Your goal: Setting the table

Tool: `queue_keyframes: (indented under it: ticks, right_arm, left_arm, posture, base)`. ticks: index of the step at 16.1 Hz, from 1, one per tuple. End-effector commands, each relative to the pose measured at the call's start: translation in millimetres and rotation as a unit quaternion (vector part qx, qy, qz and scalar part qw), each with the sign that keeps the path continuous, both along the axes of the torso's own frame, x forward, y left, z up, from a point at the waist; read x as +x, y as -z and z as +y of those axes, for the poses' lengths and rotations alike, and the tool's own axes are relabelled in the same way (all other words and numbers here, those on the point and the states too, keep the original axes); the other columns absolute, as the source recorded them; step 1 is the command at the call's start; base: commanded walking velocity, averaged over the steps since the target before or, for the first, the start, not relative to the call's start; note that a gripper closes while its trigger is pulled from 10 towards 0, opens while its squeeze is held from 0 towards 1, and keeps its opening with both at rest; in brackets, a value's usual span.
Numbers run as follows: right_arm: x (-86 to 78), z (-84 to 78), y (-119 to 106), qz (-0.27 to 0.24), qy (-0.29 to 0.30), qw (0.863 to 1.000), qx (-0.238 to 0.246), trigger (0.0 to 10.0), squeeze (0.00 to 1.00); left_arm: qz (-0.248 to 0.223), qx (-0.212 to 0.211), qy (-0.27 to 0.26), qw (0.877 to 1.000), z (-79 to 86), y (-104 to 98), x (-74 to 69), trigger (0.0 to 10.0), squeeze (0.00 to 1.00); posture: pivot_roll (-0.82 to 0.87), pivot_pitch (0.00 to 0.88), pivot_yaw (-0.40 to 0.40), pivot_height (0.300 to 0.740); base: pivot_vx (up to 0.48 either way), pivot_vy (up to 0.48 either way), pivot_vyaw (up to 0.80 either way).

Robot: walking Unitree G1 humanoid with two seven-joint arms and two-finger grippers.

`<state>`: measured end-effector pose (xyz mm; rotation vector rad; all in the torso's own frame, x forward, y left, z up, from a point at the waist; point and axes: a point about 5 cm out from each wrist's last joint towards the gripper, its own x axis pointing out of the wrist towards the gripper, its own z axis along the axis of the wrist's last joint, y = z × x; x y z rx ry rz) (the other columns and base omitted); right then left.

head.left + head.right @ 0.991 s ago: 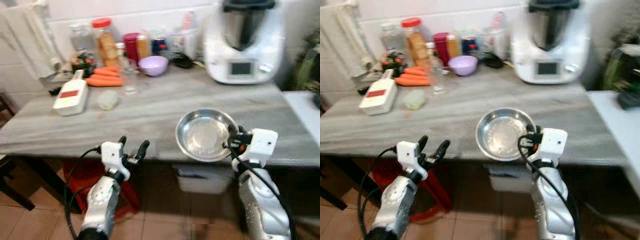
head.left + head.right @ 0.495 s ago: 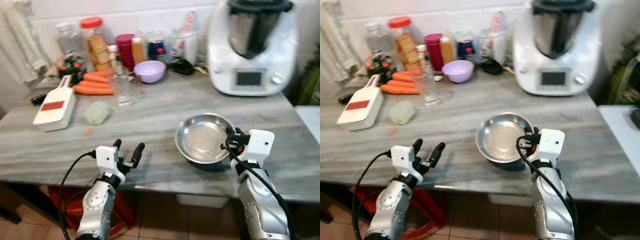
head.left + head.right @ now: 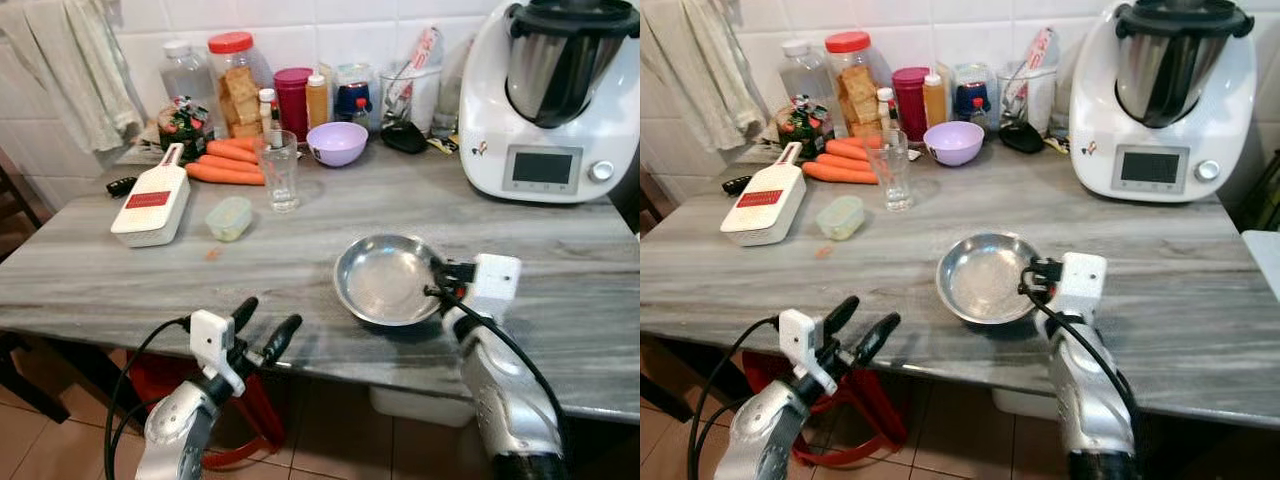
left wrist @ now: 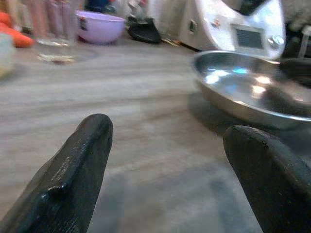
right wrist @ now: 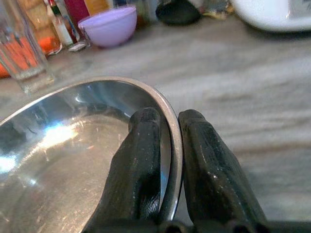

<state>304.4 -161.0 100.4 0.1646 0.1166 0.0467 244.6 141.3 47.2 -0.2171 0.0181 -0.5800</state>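
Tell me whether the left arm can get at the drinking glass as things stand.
Probably yes: the left gripper is open at the table's near edge, with bare tabletop ahead of it toward the glass, though it's a long reach.

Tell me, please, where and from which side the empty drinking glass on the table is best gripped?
Grip the glass around its straight middle wall, coming in level from the table's front edge. It stands upright; carrots and jars crowd behind it, so the front is the freest approach.
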Motion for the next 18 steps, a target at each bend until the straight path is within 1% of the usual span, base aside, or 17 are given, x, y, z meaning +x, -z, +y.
queue_keyframes:
  ticks: [1, 2, 3, 4, 6, 7, 8, 11, 14, 15, 18]
  right_arm:
    - [7.6, 11.3, -4, 0.001, -0.02, 1.0, -0.001, 10.0, 0.0]
    - [10.6, 11.8, -3, 0.006, -0.015, 1.0, 0.005, 10.0, 0.0]
    - [15.7, 15.1, 0, 0.022, -0.012, 1.0, 0.004, 10.0, 0.0]
    - [18.0, 17.5, 1, 0.024, -0.014, 1.0, 0.005, 10.0, 0.0]
    - [21.4, 22.4, 3, 0.032, -0.022, 0.999, 0.009, 10.0, 0.0]
    - [22.5, 24.2, 6, 0.04, -0.024, 0.999, 0.012, 10.0, 0.53]
    - [22.9, 25.2, 9, 0.046, -0.025, 0.999, 0.01, 10.0, 1.0]
    - [23.5, 24.4, 15, 0.052, -0.02, 0.998, 0.009, 10.0, 1.0]
    - [24.1, 20.5, 9, 0.025, -0.012, 0.999, 0.018, 10.0, 1.0]
    - [23.4, 17.8, 5, 0.006, -0.011, 1.0, 0.01, 10.0, 1.0]
    - [18.3, 9.3, -7, -0.031, -0.007, 0.999, 0.004, 10.0, 1.0]
  left_arm:
    - [-0.001, 0.001, 0.009, 1.0, 2.1, -2, -1.2, 10.0, 0.0]
    - [0.002, -0.003, 0.015, 1.0, 1.5, -3, -2.3, 10.0, 0.0]
    - [0.005, 0.001, 0.032, 0.999, 0.3, -1, -4.0, 10.0, 0.0]
    - [0.007, 0.004, 0.04, 0.999, 0.1, 0, -5.1, 10.0, 0.0]
    - [0.012, 0.005, 0.043, 0.999, 1.5, 4, -7.2, 10.0, 0.0]
    - [0.015, 0.006, 0.044, 0.999, 2.1, 5, -7.9, 10.0, 0.0]
    - [0.017, 0.006, 0.046, 0.999, 2.1, 6, -8.3, 10.0, 0.0]
    - [0.019, 0.004, 0.053, 0.998, 0.8, 8, -8.7, 10.0, 0.0]
    - [0.019, 0.004, 0.058, 0.998, 0.4, 9, -8.7, 10.0, 0.0]
    - [0.019, 0.004, 0.06, 0.998, 1.6, 9, -9.0, 10.0, 0.0]
    - [0.021, 0.003, 0.067, 0.998, 7.0, 11, -13.6, 10.0, 0.0]
  posture:
    - [-0.12, 0.0, 0.095, 0.74]
    - [-0.12, 0.0, 0.094, 0.74]
    - [-0.12, 0.0, 0.093, 0.74]
    - [-0.11, 0.0, 0.092, 0.74]
    - [-0.11, 0.0, 0.092, 0.74]
    - [-0.11, 0.0, 0.091, 0.74]
    - [-0.11, 0.0, 0.09, 0.74]
    - [-0.11, 0.0, 0.09, 0.74]
    - [-0.11, 0.0, 0.09, 0.74]
    - [-0.12, 0.0, 0.093, 0.74]
    - [-0.12, 0.0, 0.101, 0.74]
  base:
    - [0.0, 0.0, 0.0]
    - [0.0, 0.0, 0.0]
    - [0.0, 0.0, 0.0]
    - [0.0, 0.0, 0.0]
    - [0.0, 0.0, 0.0]
    - [0.0, 0.0, 0.0]
    - [0.0, 0.0, 0.0]
    - [0.0, 0.0, 0.0]
    - [0.0, 0.0, 0.0]
    - [0.0, 0.0, 0.0]
    - [0.0, 0.0, 0.0]
